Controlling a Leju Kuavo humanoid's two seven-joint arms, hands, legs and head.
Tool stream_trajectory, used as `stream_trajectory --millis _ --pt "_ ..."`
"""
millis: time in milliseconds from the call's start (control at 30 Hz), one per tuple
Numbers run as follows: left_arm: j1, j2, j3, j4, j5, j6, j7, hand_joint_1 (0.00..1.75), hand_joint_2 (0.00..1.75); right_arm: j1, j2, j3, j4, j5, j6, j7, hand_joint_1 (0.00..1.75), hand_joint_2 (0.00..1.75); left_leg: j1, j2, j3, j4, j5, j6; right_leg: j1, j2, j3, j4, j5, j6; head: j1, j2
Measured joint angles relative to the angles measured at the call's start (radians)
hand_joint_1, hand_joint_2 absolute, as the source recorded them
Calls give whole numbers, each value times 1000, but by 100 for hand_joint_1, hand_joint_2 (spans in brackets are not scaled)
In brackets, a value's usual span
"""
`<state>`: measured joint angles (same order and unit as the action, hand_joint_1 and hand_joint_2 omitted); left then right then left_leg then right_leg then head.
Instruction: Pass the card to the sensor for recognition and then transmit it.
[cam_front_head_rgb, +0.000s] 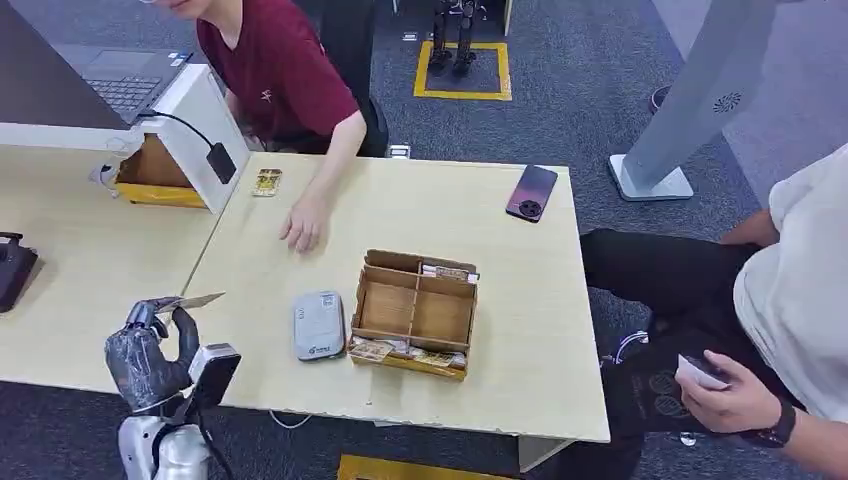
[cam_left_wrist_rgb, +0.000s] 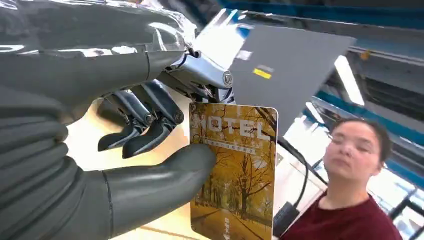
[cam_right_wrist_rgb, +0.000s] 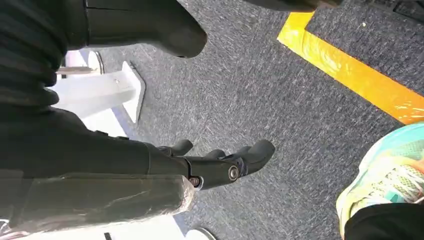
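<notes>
Now we see our left hand (cam_front_head_rgb: 150, 350) pinching the hotel card (cam_left_wrist_rgb: 235, 170) between thumb and fingers above the table's (cam_front_head_rgb: 480, 215) near-left edge, left of the grey sensor (cam_front_head_rgb: 319, 325), while our right hand (cam_right_wrist_rgb: 220, 162) hangs empty, fingers apart, over carpet.

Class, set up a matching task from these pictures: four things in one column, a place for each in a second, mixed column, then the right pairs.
Things:
1. hotel card
2. grey card reader
3. phone
4. laptop

Places:
A. far right part of the table
B. on the raised counter, far left
C. pinched in the left hand
D. flat beside the wooden box

Pairs: 1-C, 2-D, 3-A, 4-B
</notes>
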<state>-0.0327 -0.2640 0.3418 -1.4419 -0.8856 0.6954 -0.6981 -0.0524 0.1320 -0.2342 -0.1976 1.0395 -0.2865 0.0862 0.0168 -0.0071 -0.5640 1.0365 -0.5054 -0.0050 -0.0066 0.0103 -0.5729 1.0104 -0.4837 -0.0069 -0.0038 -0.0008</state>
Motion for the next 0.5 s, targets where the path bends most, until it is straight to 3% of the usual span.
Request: stream_trajectory --millis 100,233,300,500 --pt "-11 23 -43 64 149 -8 1 175 175 0 2 -11 0 5 -2 1 0 175 0 0 0 0 0 0 0 0 0 0 0 0 0 0" --pt "-40 47 -87 141 359 -222 106 175 175 0 3 -28 0 1 -7 5 0 175 0 0 0 0 0 0 0 0 0 0 0 0 0 0" --pt "-51 56 -100 164 420 -298 143 175 175 0 4 -37 0 2 -8 7 0 175 0 0 0 0 0 0 0 1 0 0 0 0 0 0" --pt "-69 66 -119 190 487 -354 200 175 175 1 8 -54 0 7 -13 11 0 175 0 0 0 0 0 0 0 1 0 0 0 0 0 0"
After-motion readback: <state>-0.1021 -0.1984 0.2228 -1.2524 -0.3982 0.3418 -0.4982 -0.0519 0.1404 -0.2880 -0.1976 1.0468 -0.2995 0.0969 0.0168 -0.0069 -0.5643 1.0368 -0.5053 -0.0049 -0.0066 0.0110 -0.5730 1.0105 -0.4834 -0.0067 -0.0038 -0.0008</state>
